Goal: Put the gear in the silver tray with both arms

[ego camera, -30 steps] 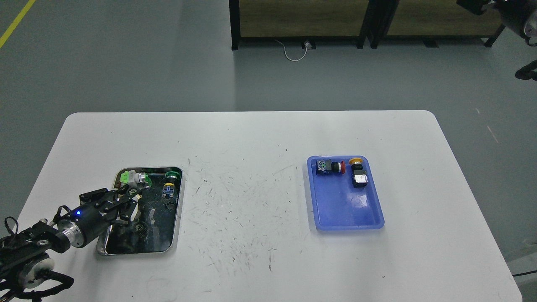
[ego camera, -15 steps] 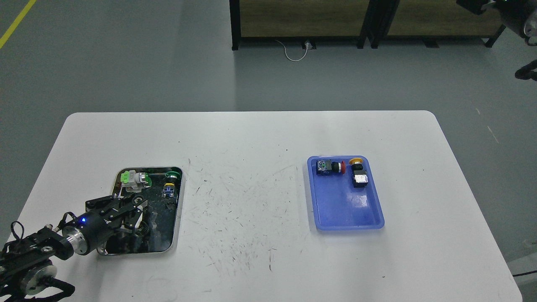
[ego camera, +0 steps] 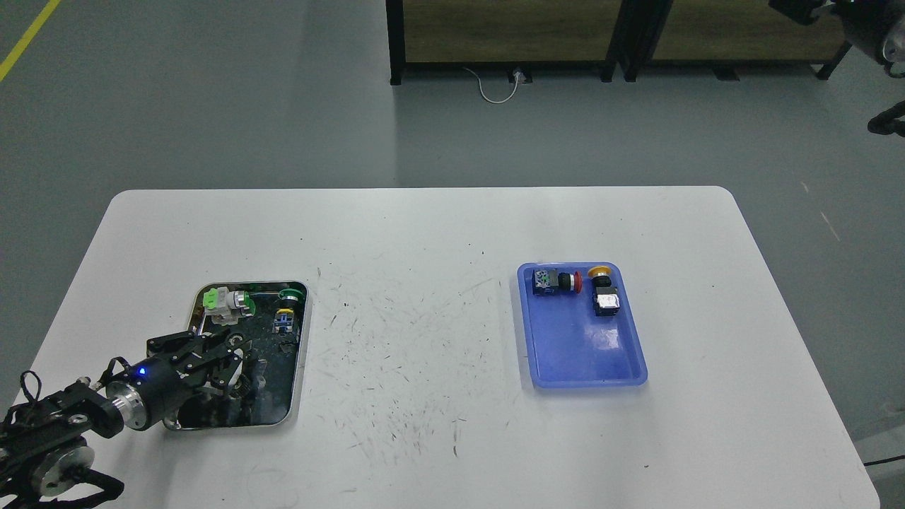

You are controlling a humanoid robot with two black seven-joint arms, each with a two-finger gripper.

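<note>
White table point(ego camera: 438, 233) has wide bare room across its far half and between the two trays, both sitting well inside the edges; left pincer point(ego camera: 233, 353) hangs over the near-left part of the silver tray point(ego camera: 300, 367), fingers spread apart and gripping nothing, right pincer partly in view off the table's far right. Silver tray at table's left holds a green-and-silver part point(ego camera: 226, 302), a green-capped button point(ego camera: 288, 295) and a small blue-yellow part point(ego camera: 283, 319) along its far end. Blue tray point(ego camera: 587, 353) at right holds a red-capped button point(ego camera: 558, 281) and a yellow-capped button point(ego camera: 603, 291) at its far end, near half bare.
</note>
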